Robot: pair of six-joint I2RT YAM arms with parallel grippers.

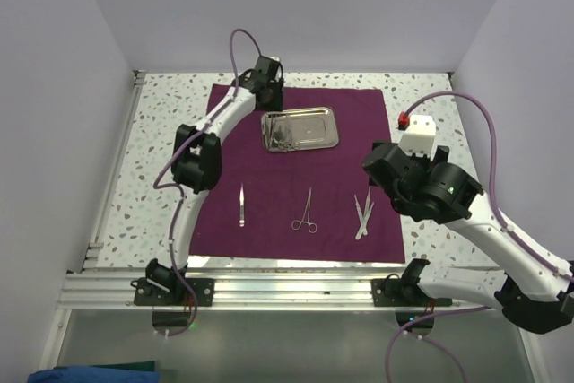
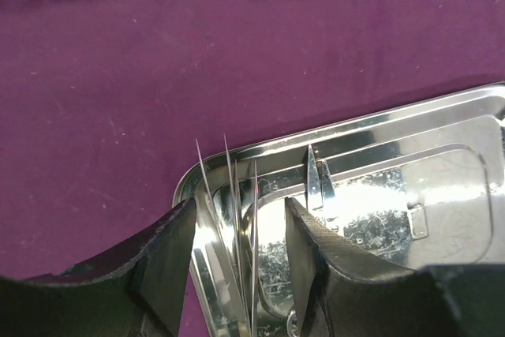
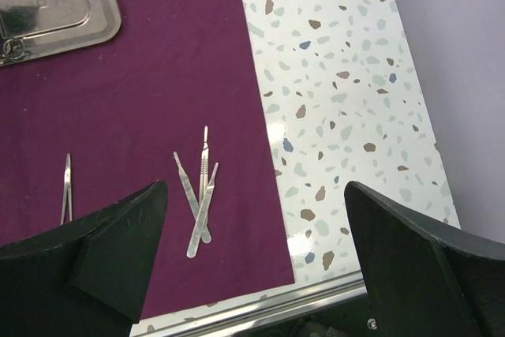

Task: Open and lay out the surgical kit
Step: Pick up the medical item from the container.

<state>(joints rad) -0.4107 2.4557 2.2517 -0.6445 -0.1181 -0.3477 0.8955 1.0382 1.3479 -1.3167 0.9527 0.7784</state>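
Observation:
The dark purple cloth (image 1: 296, 177) lies spread flat. The steel tray (image 1: 309, 127) sits on its far part. My left gripper (image 1: 272, 103) is at the tray's left end. In the left wrist view the left gripper (image 2: 241, 222) is open, and its fingers (image 2: 316, 250) straddle thin silver instruments (image 2: 235, 219) lying in the tray (image 2: 442, 187). Tweezers (image 1: 241, 206), ring-handled forceps (image 1: 306, 213) and scalpel handles (image 1: 363, 214) lie in a row on the near cloth. My right gripper (image 3: 256, 219) is wide open and empty above the cloth's right edge, next to the scalpel handles (image 3: 199, 191).
The speckled tabletop (image 1: 161, 132) surrounds the cloth. White walls close in the left, back and right. A metal rail (image 1: 287, 289) runs along the near edge. A white block with a red part (image 1: 417, 132) sits on the right arm.

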